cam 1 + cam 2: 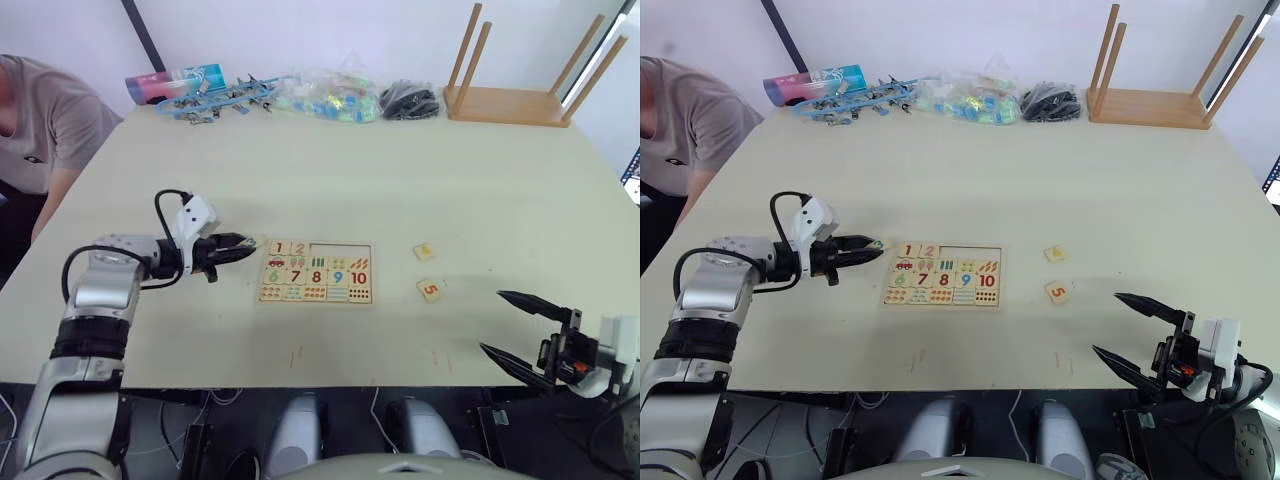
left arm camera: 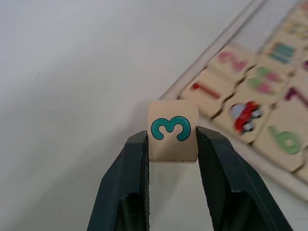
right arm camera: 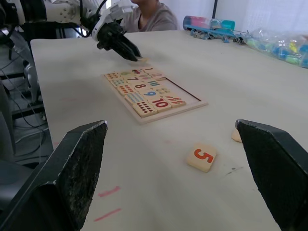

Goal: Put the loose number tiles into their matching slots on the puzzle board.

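We see a matt pale-wood tile (image 2: 173, 138) between smooth black plastic fingers (image 2: 126, 185); beside them, a wooden board (image 1: 316, 272) on a matt table (image 1: 400, 180).

We see a broad cream table (image 1: 400, 180). Along the table's far edge, we find a pink-and-teal tube (image 1: 175, 82) at the left, then a tangle of blue clips (image 1: 215, 100) touching it, a clear bag of pale green and blue pieces (image 1: 330, 98), and a black bundle of cords (image 1: 410, 101). An upturned wooden stool (image 1: 520, 85) stands at the table's far right corner. A person in a grey shirt (image 1: 45, 120) sits at the table's left side.
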Motion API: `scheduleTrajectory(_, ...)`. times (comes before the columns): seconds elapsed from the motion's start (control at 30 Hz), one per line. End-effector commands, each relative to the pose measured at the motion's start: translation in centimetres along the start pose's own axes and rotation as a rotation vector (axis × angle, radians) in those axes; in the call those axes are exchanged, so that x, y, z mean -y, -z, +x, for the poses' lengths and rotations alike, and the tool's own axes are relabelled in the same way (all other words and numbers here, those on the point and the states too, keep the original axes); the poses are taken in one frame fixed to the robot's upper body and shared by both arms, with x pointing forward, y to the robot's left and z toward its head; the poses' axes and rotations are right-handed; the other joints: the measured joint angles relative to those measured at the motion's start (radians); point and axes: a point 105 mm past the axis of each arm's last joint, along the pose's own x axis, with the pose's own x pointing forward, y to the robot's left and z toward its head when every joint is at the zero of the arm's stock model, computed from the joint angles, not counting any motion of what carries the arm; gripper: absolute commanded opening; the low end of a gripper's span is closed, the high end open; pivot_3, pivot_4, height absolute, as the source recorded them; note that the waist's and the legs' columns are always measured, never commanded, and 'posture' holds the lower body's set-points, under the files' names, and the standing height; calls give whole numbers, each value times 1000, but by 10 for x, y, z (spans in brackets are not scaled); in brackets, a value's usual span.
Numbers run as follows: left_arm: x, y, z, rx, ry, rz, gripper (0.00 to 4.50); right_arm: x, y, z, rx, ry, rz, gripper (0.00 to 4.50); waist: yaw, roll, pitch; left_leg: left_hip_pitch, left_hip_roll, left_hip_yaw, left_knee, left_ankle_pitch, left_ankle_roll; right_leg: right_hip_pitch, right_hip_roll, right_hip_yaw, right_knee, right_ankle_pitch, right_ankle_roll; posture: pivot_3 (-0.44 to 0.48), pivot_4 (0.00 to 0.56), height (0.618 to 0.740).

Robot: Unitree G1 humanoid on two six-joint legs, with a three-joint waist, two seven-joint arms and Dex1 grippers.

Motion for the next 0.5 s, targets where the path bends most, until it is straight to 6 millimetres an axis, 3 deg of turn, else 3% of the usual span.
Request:
scheduleTrajectory(0.03, -4, -21, -1, 18, 58, 99, 916, 0, -9, 4, 36, -7, -35, 4500, 0, 0, 0, 0, 0, 0, 0, 0, 0, 0, 0, 0, 0, 0, 0, 0, 150, 737)
scheduleTrajectory(0.23, 10, -47, 18, 8, 253, 227, 916, -1, -8, 8, 52, 13, -42, 4500, -1, -1, 1, -1, 0, 0, 0, 0, 0, 0, 1, 0, 0, 0, 0, 0, 150, 737)
scheduleTrajectory(0.5, 27, -65, 49, -70, 434, 355, 916, -1, -5, 7, 52, 33, -56, 4500, -1, -1, 2, -2, -1, 0, 1, 0, 0, 0, 2, 0, 0, 0, 1, 0, 150, 737)
